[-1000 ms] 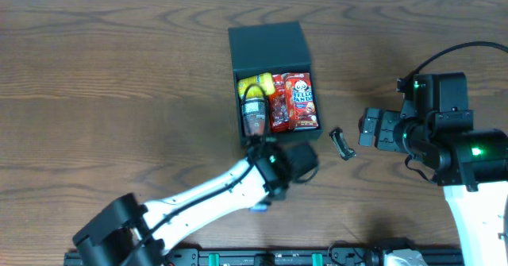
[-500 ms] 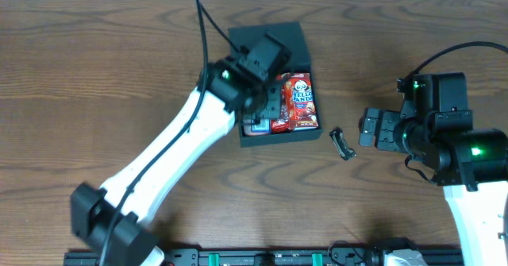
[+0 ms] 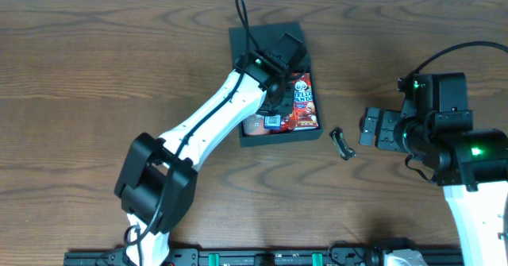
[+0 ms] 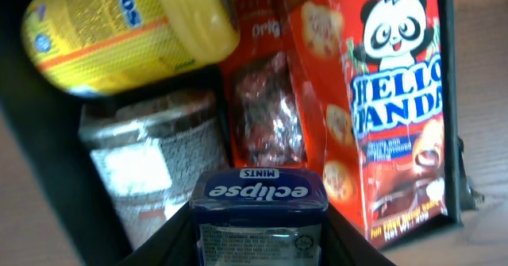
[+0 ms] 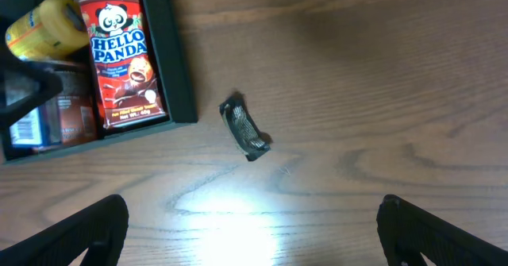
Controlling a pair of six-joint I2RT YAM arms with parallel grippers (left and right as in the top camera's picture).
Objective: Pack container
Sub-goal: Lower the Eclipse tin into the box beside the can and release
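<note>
1. While the left fingers [image 3: 274, 113] were clamped on an Eclipse mints tin [image 4: 258, 210], they hung right over the open container [image 3: 248, 42], which sat mid-table toward the far edge.
2. Looked like the placing step, with a Hello Panda pack [image 4: 393, 107] and a yellow can [image 4: 127, 32] inside.
3. Next it'd probably need lowering between those snacks, then letting go.
4. Right fingers [image 3: 367, 128] were spread wide and empty, beside a small dark wrapper [image 5: 244, 129] toward the table's right edge.

The container [image 3: 278, 137] sits on the table [image 3: 95, 75], its lid [image 3: 246, 44] open behind it. Inside, the Hello Panda box [image 3: 304, 101] lies along the right wall, a mints tin [image 4: 258, 210] over the front. A small wrapper [image 3: 342, 144] lies right of the container
</note>
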